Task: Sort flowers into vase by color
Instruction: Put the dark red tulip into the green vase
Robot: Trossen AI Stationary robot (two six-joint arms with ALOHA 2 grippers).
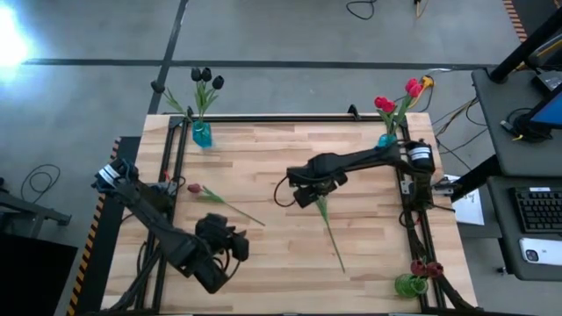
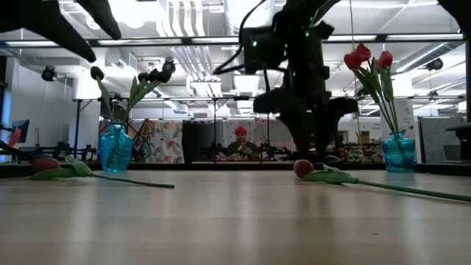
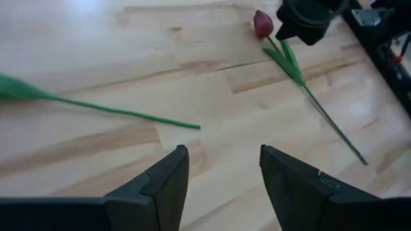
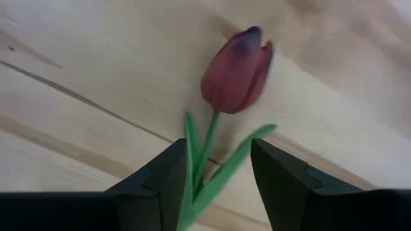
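The wooden desk carries three vases: a blue vase of black tulips at the far left corner, another blue vase of red tulips at the far right corner, and a green vase at the near right corner. The right end effector sits mid-desk, fingers spread either side of a dark red tulip's stem, not pinching it. The left end effector hangs by the near left edge, fingers apart, holding nothing. Another red tulip lies toward the left edge.
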